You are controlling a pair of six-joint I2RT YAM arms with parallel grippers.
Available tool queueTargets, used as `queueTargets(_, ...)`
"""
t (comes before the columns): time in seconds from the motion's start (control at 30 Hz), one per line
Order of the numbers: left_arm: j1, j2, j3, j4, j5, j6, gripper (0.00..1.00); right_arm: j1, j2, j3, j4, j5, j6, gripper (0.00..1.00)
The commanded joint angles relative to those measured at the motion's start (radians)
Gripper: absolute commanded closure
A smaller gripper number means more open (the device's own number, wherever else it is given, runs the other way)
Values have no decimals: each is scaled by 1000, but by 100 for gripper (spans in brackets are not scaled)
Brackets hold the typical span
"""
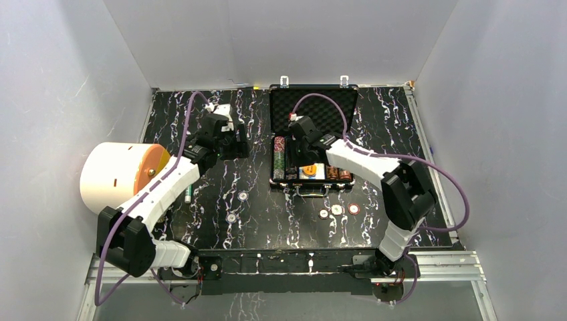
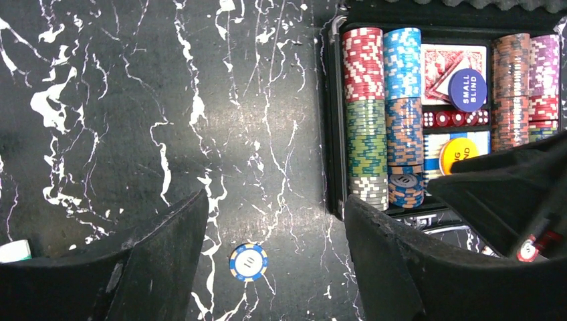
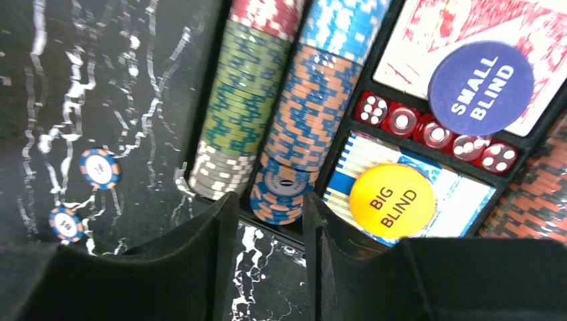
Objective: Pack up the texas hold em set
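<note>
Toward the back of the marbled black counter [image 1: 200, 227], an open black briefcase [image 1: 314, 103] with its foam lid upright. Tray packed with rows of poker chips [image 2: 364, 127], red and blue card decks [image 2: 444, 63], a line of red dice [image 2: 455, 118] and two round buttons [image 2: 468, 90] (purple small blind, yellow big blind). Three loose chips [image 1: 336, 209] on the counter just in front of the case, two more farther left.

Left end effector [image 2: 274, 221] spread wide and empty, hanging over one loose chip [image 2: 248, 261]. Right end effector [image 3: 267, 207] parted to a middling gap at the near end of the blue-and-orange row, nothing seen pinched.

Likely handling: hard, smooth, thin discs, light singly, quick to slip or roll; best pinched rim to rim. Case rigid, probably heavy when full.

Open counter left of and in front of the case. Tight slot walls inside the tray. Big white drum [image 1: 117, 175] crowding the left arm.
</note>
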Motion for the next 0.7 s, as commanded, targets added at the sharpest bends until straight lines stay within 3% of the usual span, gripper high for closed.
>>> queueTargets(0.0,44,-39,-21,-53,-27,-70,27,25,-101,5,40,-15,-33,50)
queueTargets(0.23,101,-162,37,-111,-196,-96,26,161,-62,66,0,3,-52,42)
queueTargets(0.4,105,-235,135,-137,-330,-61,20,281,65,186,-52,42,-29,41)
queueTargets(0.67,105,-258,238,-170,-307,-17,8,388,333,464,-206,130,-50,39)
